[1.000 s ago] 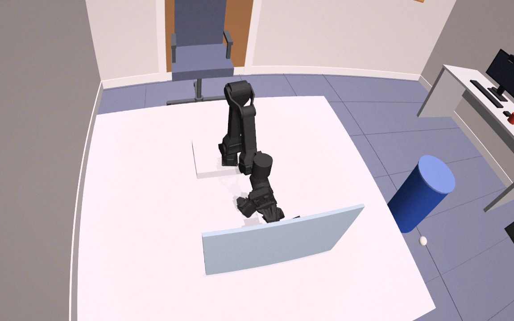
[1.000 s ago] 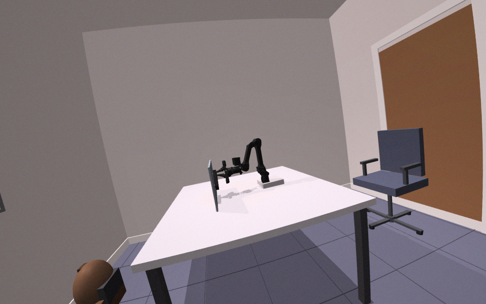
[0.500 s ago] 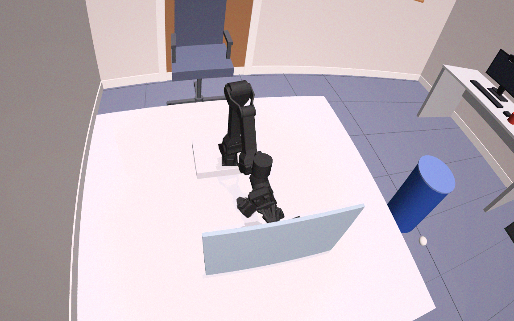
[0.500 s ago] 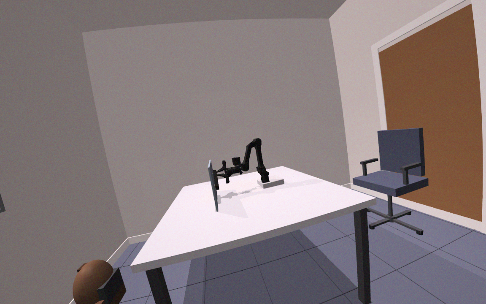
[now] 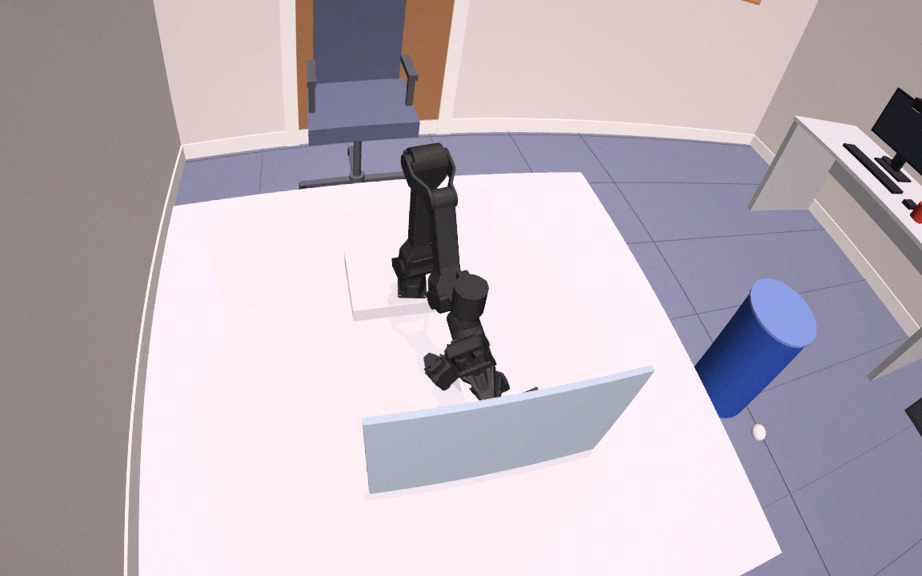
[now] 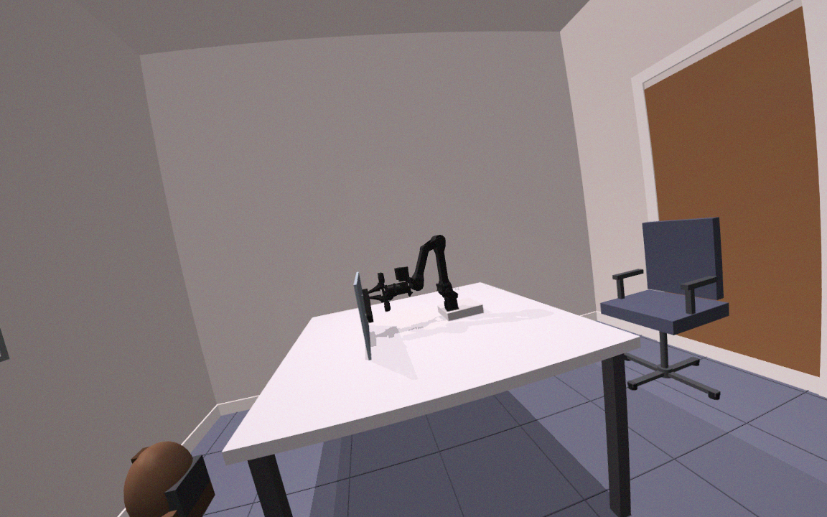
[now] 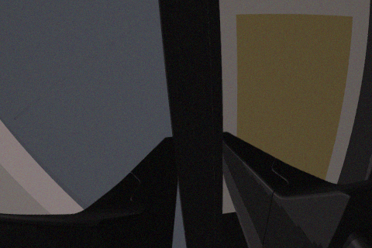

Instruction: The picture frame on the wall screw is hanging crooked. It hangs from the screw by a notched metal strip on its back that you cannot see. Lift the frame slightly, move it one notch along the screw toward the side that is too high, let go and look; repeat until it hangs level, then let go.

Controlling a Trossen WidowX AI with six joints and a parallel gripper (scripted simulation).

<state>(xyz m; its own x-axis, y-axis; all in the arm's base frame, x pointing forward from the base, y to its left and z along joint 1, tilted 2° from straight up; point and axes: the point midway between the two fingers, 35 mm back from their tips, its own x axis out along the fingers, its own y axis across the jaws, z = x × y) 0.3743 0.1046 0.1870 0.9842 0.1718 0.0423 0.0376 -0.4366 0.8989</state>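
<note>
The picture frame [image 7: 191,46] [image 6: 367,309] has a black border, a pale mat and a yellow picture. It is against the front of the upright blue-grey wall panel [image 5: 479,440] [image 7: 77,85]. In the top view the panel hides nearly all of it. My gripper [image 7: 197,144] is shut on the frame's black side bar, with one finger on the bar's outer side and the other on its inner side over the picture. The screw and the notched strip are hidden. I cannot tell from these views whether the frame is level.
The panel stands on the white table [image 5: 235,430] [image 6: 468,353]. The arm's base sits on a pale block [image 5: 378,314] [image 6: 466,312] behind the gripper. A blue cylinder [image 5: 751,358] stands beside the table, and an office chair [image 5: 364,107] [image 6: 667,308] stands beyond it.
</note>
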